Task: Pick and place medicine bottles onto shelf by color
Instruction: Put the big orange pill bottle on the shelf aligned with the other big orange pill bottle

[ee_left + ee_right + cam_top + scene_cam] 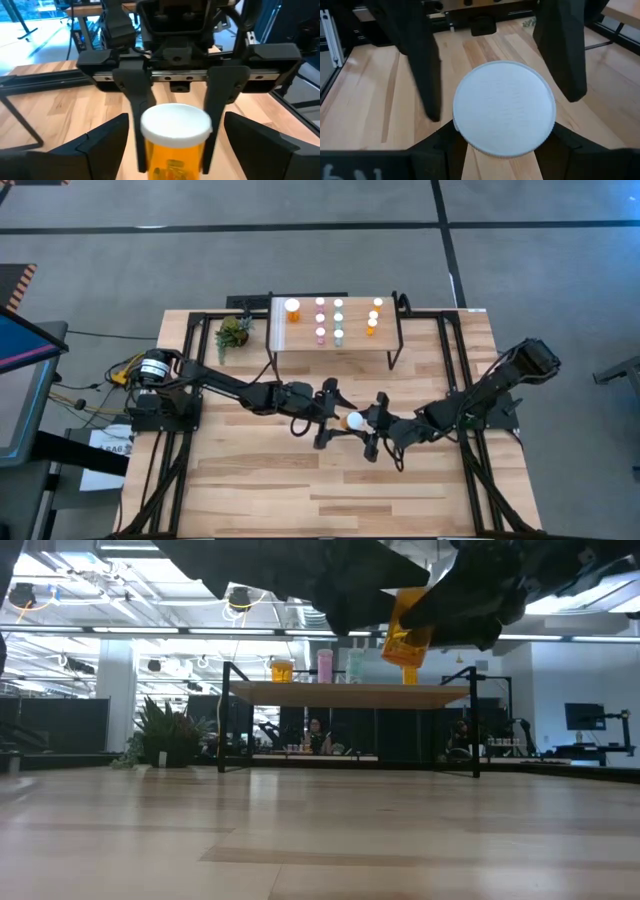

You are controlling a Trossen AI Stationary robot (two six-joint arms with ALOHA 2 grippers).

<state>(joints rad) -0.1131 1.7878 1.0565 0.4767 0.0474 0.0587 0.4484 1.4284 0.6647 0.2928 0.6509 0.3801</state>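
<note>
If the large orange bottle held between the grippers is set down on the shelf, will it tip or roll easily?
The large orange bottle looks rigid with a wide flat white cap, so upright it probably stands steadily. Its round body would likely roll if laid sideways. The smooth sides may slip in the right gripper.

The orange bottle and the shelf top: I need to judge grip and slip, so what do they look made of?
The orange bottle looks like translucent amber plastic: contents show through; its white cap looks like matte plastic with a ribbed rim. The shelf top looks like pale, smooth wood on thin black legs, probably metal.

Wood table (250, 480) with plant (232, 333), shelf (305, 340) of bottles (338, 318).
</note>
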